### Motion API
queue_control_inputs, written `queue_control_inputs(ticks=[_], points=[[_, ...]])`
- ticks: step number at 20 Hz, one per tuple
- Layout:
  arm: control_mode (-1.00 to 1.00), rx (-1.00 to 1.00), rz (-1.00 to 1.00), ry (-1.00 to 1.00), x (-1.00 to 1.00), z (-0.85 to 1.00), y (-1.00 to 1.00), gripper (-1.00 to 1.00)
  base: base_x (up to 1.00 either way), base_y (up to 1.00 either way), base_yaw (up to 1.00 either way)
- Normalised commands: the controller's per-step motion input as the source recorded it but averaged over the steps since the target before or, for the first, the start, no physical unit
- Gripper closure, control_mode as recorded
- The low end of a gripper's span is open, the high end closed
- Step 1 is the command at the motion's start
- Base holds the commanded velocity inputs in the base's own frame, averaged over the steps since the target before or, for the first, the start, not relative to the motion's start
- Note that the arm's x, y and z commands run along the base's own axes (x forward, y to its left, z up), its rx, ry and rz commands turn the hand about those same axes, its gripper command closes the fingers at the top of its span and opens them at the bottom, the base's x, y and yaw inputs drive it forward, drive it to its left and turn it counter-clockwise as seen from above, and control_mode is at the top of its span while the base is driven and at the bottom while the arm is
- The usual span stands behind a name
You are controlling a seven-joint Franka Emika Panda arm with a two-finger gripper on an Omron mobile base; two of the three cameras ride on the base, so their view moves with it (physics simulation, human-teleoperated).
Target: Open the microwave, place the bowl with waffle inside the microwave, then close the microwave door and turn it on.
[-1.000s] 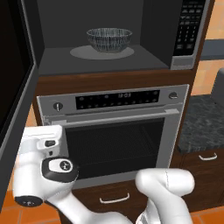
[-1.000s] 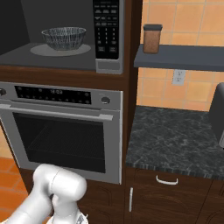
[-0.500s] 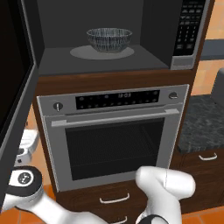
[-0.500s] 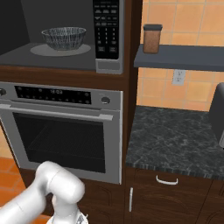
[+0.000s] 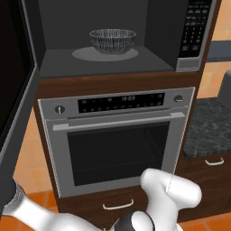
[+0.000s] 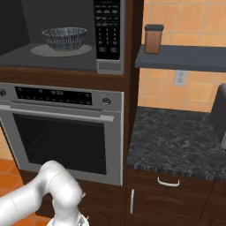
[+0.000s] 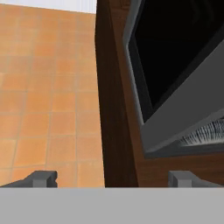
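The microwave point(image 5: 113, 40) cavity gapes clear around the bowl point(image 5: 113, 40); the open microwave door point(image 5: 16, 103) blocks the left side.

Flat, even rendered light, no clear source. Microwave point(image 5: 113, 40) cavity dim, soft grey, pale turntable disc under bowl point(image 5: 112, 40). Oven point(image 5: 117, 140) window near black, steel frame catching mild sheen. Orange wall tiles point(image 6: 185, 26) bright, unshadowed. Microwave door point(image 7: 175, 70) glass pure black, no glare. Low resolution, soft edges, slight jaggies on keypad point(image 6: 107, 31). No lens distortion, no motion blur.
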Motion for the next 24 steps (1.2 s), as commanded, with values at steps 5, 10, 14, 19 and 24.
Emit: queue_control_inputs(ticks=[5, 10, 14, 19, 24], points=[[-1.00, 0.00, -0.05, -0.06, 0.04, 0.16, 0.41, -1.00, 0.00, 0.00, 0.00], [-1.00, 0.00, -0.04, -0.02, 0.00, 0.00, 0.37, -1.00, 0.00, 0.00, 0.00], [-1.00, 0.00, -0.08, -0.01, 0.01, 0.05, 0.08, -1.00, 0.00, 0.00, 0.00], [-1.00, 0.00, -0.12, -0.01, 0.13, 0.15, 0.00, -1.00, 0.00, 0.00, 0.00], [-1.00, 0.00, -0.03, 0.00, 0.18, 0.06, -0.05, -1.00, 0.00, 0.00, 0.00]])
